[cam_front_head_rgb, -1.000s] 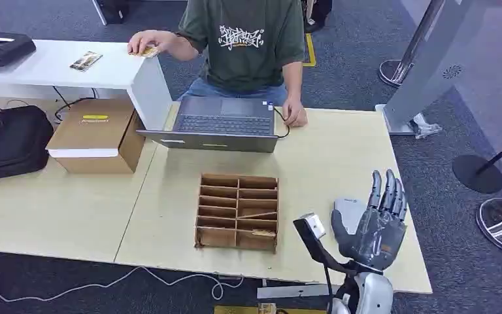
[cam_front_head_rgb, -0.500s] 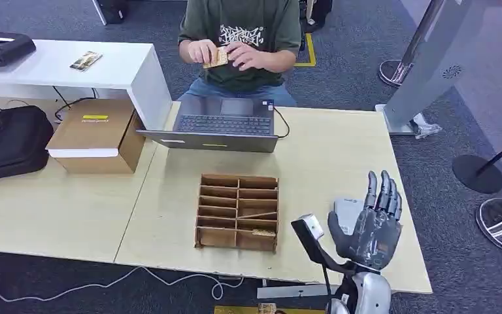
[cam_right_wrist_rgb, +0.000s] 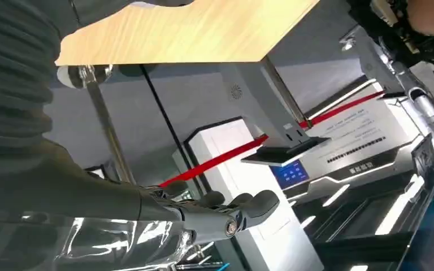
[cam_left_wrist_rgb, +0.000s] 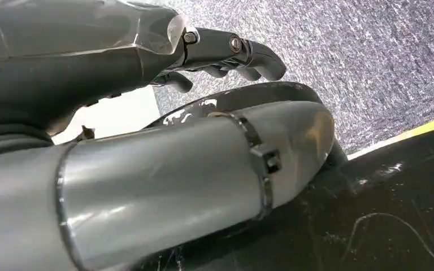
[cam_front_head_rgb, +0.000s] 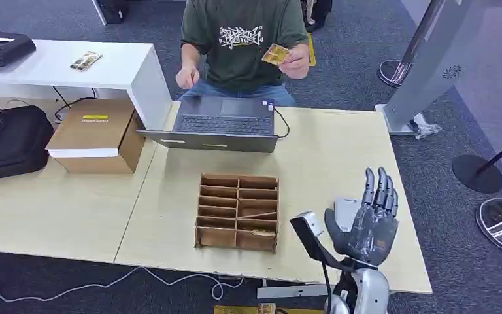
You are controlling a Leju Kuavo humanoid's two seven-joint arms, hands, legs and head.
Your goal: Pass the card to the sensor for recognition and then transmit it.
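Two robot hands on this rig: the right robot hand is up over the near right corner of the bench, fingers straight, a little apart, holding nothing. The left robot hand hangs low over grey carpet with its fingers open, nearly straight, nothing in them as far as I can see. One card is in play, pinched in the person's hand up in the air past the far edge of the bench, well apart from the right robot hand. One more card lies flat on the white side table at the far left. One small pale sensor pad sits on the bench just behind the right robot hand, partly hidden by it. One wooden divider box sits near the front edge, one laptop at the far edge. Between those and the right edge it's bare wood. One cardboard box and one black bag crowd the left end.
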